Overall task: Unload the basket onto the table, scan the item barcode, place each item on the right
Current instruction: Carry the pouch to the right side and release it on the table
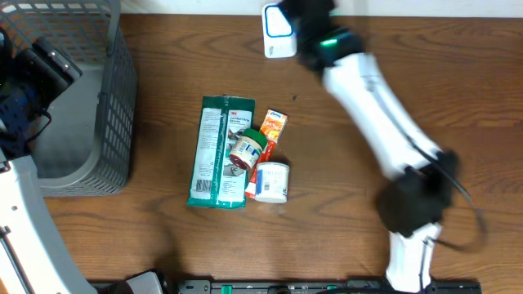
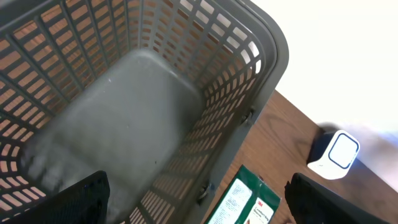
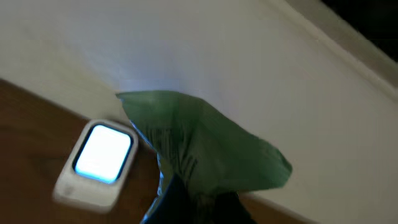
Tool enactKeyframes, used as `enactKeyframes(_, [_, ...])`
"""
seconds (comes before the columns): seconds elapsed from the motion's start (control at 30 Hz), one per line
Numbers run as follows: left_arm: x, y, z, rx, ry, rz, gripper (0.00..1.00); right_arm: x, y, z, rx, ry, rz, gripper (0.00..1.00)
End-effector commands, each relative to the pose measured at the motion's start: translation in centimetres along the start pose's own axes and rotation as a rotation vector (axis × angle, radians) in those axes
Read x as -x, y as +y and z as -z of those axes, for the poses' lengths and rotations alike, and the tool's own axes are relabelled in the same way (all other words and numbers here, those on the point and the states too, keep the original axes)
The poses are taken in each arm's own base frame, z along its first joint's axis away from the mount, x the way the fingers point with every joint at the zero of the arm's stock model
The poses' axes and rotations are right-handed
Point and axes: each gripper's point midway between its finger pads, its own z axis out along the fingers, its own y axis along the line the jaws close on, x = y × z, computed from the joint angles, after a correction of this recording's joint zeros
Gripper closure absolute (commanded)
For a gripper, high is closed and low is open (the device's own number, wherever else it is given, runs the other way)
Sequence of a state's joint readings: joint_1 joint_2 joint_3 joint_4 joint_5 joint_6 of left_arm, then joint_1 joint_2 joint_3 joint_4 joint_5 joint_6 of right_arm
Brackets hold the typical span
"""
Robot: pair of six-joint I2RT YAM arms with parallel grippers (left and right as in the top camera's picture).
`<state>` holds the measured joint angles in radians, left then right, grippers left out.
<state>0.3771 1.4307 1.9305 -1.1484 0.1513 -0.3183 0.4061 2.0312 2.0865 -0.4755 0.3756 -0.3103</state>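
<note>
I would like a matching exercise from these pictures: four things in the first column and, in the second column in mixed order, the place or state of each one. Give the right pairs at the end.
Column 1
1. grey plastic lattice basket
2. white box-shaped scanner
3. long flat green package
4. green soft packet

Column 2
A. lying flat in the middle of the brown wooden table
B. held in the right hand
C. empty, at the left side of the table
D. at the far edge of the table, its window lit

Pairs: 1-C, 2-D, 3-A, 4-B
</note>
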Motion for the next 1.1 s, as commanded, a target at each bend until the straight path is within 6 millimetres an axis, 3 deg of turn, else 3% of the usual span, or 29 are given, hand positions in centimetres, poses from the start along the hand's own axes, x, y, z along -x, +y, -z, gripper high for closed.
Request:
enactKeyframes(0.0, [0.1, 0.2, 0.0, 0.005, -0.001, 0.012, 0.12, -1.2, -3.7, 1.9, 0.132, 0.037, -0.228, 0.99])
enactKeyframes(0.1, [0.1, 0.2, 0.0, 0.005, -0.001, 0.012, 0.12, -5.2, -7.2, 3.0, 0.161, 0.165, -0.299, 0.99])
enactKeyframes(0.2, [0.1, 0.2, 0.0, 0.005, -0.001, 0.012, 0.12, -10.5, -10.3, 3.3, 0.162, 0.325, -0.350, 0.99])
enactKeyframes(0.4, [0.1, 0.2, 0.0, 0.005, -0.001, 0.012, 0.12, -23.4, -15.3, 3.6, 0.093, 0.695, -0.468, 0.99])
enactKeyframes(0.6, [0.1, 0.2, 0.0, 0.005, -0.001, 0.012, 0.12, -34.9, -16.4, 2.9, 0.090, 0.999, -0.576, 0.99])
enactKeyframes(0.73, [0.1, 0.2, 0.0, 0.005, -0.001, 0.012, 0.12, -41.8, -15.3, 2.8, 0.127, 1.187, -0.634, 0.99])
enactKeyframes(0.83, [0.1, 0.2, 0.0, 0.005, -0.001, 0.012, 0.12, -45.4, -14.1, 2.8, 0.168, 1.287, -0.646, 0.99])
enactKeyframes(0.9, [0.1, 0.2, 0.0, 0.005, -0.001, 0.012, 0.12, -46.9, -13.4, 3.1, 0.206, 1.331, -0.630, 0.89])
enactKeyframes(0.93, [0.1, 0.2, 0.0, 0.005, -0.001, 0.012, 0.12, -47.2, -13.2, 3.1, 0.218, 1.341, -0.621, 0.78])
enactKeyframes(0.97, [0.1, 0.2, 0.0, 0.005, -0.001, 0.012, 0.12, -47.3, -13.1, 3.2, 0.231, 1.344, -0.609, 0.60])
enactKeyframes(1.0, [0.1, 0.2, 0.0, 0.005, -0.001, 0.012, 0.12, -47.4, -13.2, 3.2, 0.230, 1.344, -0.604, 0.19])
enactKeyframes(1.03, [0.1, 0.2, 0.0, 0.005, -0.001, 0.012, 0.12, -47.2, -13.5, 3.1, 0.221, 1.336, -0.601, 0.01])
enactKeyframes(1.07, [0.1, 0.2, 0.0, 0.005, -0.001, 0.012, 0.12, -46.9, -13.7, 3.1, 0.216, 1.328, -0.599, 0.01])
